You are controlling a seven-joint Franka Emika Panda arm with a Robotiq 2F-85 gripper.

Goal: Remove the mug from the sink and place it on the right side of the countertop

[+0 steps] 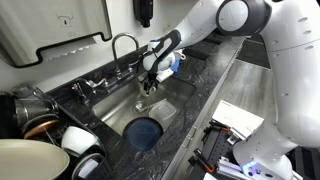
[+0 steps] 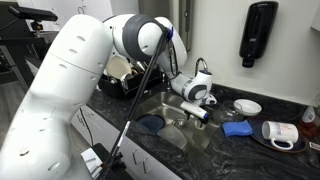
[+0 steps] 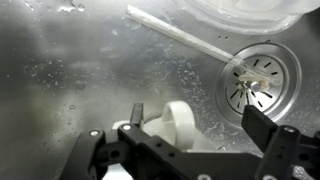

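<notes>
No legible text, brand, number or sign in any view. Printing on the white sheet [image 1: 240,118] in an exterior view too small to read. Black wall dispenser [image 2: 258,33]: no label resolvable.

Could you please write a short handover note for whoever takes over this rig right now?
Gripper: open and reaching down into the sink. In the wrist view its fingers stand either side of the mug and are not closed on it.
Mug: on the sink floor, near the drain. I cannot tell whether it is upright.
Done: the approach to the mug.
Left: close on the mug, lift it out and set it on the right side of the countertop.
</notes>
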